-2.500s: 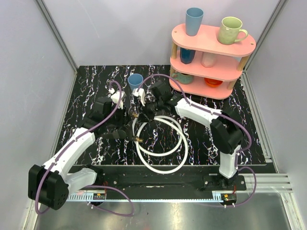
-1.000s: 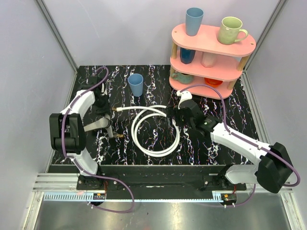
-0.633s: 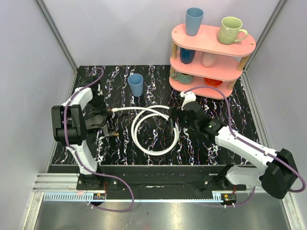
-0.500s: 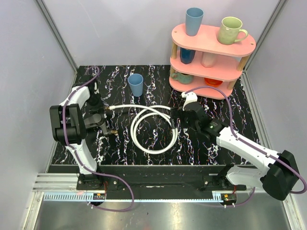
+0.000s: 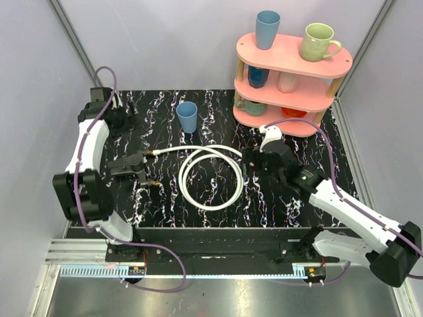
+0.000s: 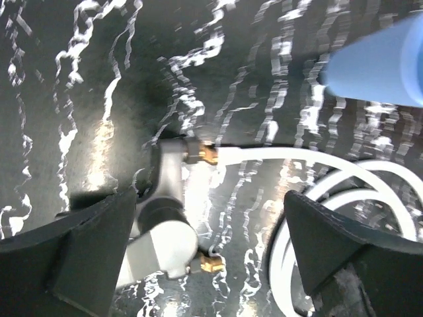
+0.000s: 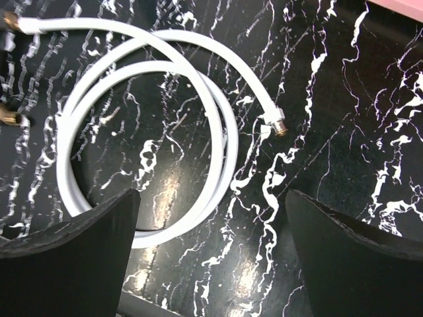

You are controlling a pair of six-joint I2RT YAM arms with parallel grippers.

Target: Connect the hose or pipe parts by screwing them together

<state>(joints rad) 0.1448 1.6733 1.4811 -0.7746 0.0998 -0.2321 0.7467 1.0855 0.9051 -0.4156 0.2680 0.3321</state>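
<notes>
Desk [image 5: 297, 198], black with white veining. We note the white hose [image 5: 185, 150] lying in a double loop at mid-desk, between the two arms.

One hose end runs left to a brass fitting [image 6: 201, 154] that meets the upper end of a grey pipe piece [image 6: 165, 218], which lies flat on the left part of the desk. We cannot tell whether the joint is threaded home. A second brass nub [image 6: 211, 264] shows at the piece's lower side.

The other hose end [image 7: 280, 127] lies loose on the desk at the right of the coil, touching nothing else.

Left claw [image 6: 210, 198]: fingers spread wide, gripping nothing, held high above the grey piece and well clear of it.

Right claw [image 7: 211, 198]: also spread wide and empty, hanging over the right side of the coil, not touching the hose.

A blue cup [image 5: 187, 117] stands behind the coil. A pink shelf [image 5: 291, 63] with mugs sits at the far right.
</notes>
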